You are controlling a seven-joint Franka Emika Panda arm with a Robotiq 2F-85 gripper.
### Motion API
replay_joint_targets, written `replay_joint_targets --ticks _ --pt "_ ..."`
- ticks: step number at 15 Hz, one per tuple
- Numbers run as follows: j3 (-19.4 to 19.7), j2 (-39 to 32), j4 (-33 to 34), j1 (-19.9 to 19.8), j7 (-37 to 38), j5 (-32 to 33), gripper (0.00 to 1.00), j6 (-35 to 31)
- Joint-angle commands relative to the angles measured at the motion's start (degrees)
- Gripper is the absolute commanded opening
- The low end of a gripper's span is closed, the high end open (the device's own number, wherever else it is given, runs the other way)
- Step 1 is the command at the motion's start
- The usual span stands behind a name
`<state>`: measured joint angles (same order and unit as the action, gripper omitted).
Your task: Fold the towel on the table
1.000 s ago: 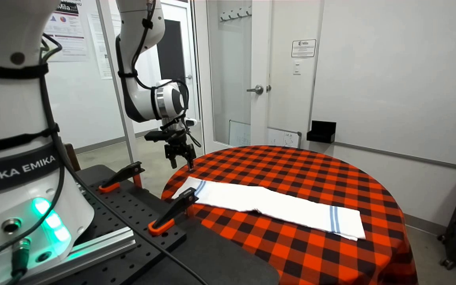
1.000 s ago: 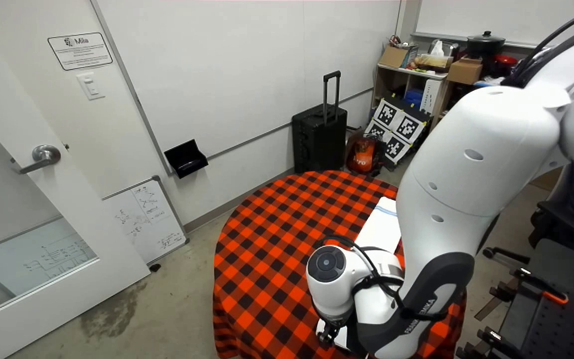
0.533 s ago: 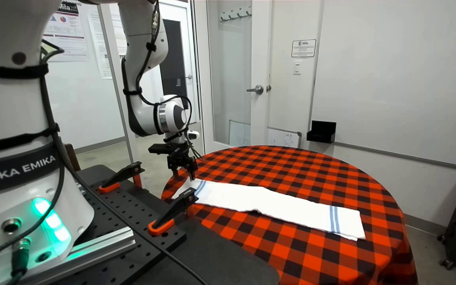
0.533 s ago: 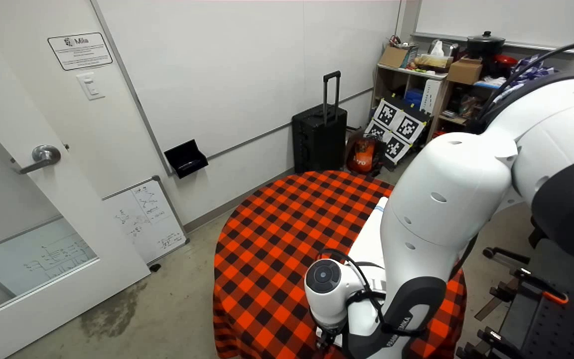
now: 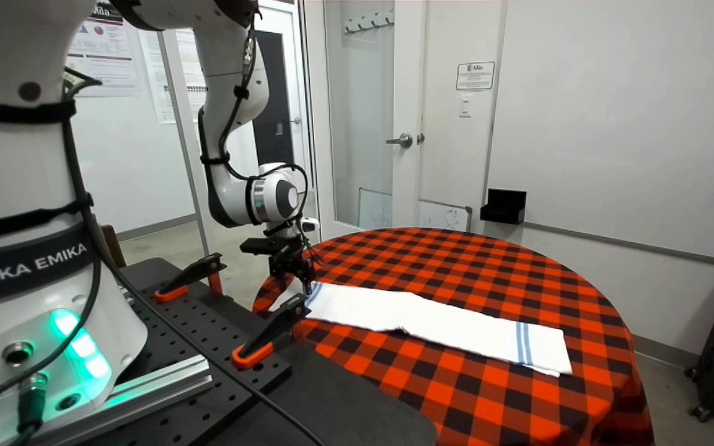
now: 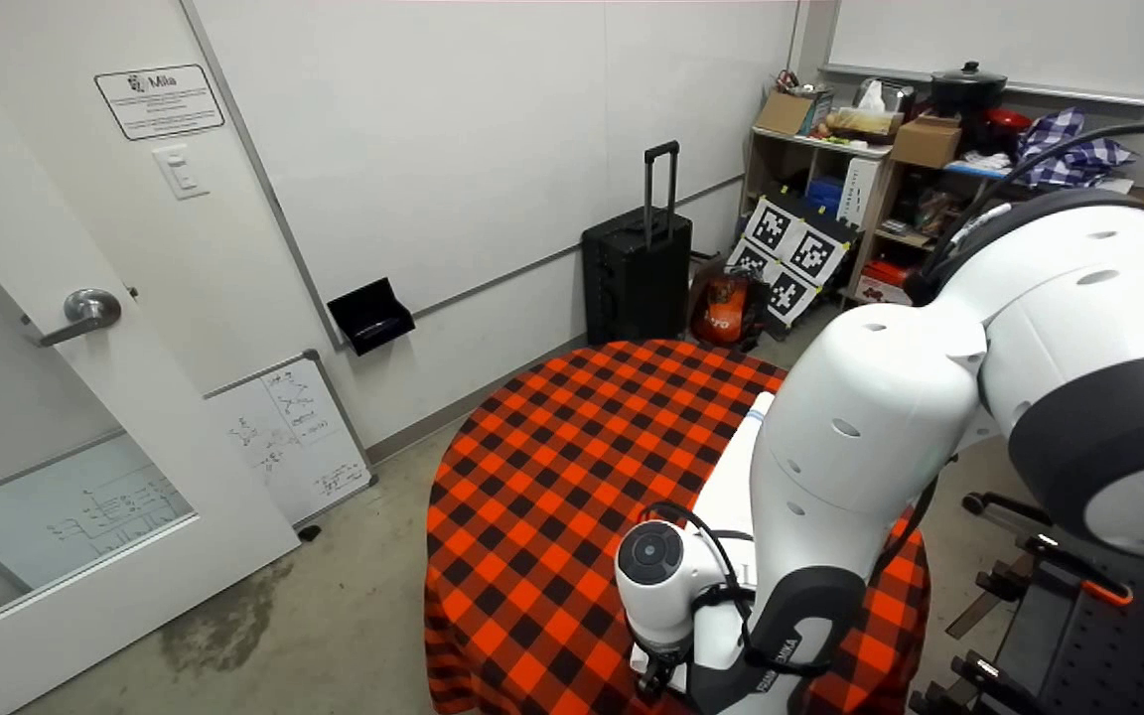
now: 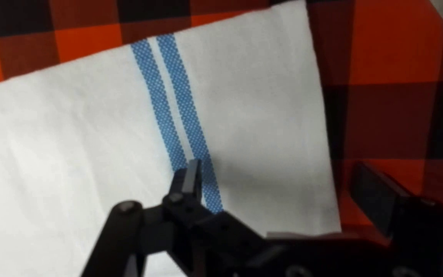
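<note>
The white towel lies long and flat across the red-and-black checked table, with blue stripes near both ends. It also shows in an exterior view, partly hidden behind the arm. My gripper is low over the towel's striped end near the table edge. In the wrist view my gripper is open and empty. One finger is over the blue stripes, the other is beyond the towel's short end, over the tablecloth. I cannot tell whether the fingertips touch the cloth.
A black clamp with orange pads stands on the robot's mount beside the towel's striped end. The dark mount top borders the table. A black suitcase and a white wall with a black holder stand beyond the table.
My gripper has come down and slightly toward the towel, from above the table edge to just over the striped end. The towel has not moved.
</note>
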<state>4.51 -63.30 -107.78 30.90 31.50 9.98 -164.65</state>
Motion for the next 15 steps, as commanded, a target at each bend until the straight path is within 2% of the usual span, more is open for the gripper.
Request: replay_joint_targets --ticks 1,7,10,15 --pt "1.0 -1.5 1.3 1.0 -2.9 -3.1 0.66 -1.6" --pt "2.0 0.5 0.4 1.9 -3.5 -4.0 0.19 -1.6" --pt "1.1 2.3 -0.6 1.4 -3.8 -4.6 0.0 -1.1" --pt "-2.8 7.5 -2.3 -0.1 -5.1 -6.6 0.01 -0.5"
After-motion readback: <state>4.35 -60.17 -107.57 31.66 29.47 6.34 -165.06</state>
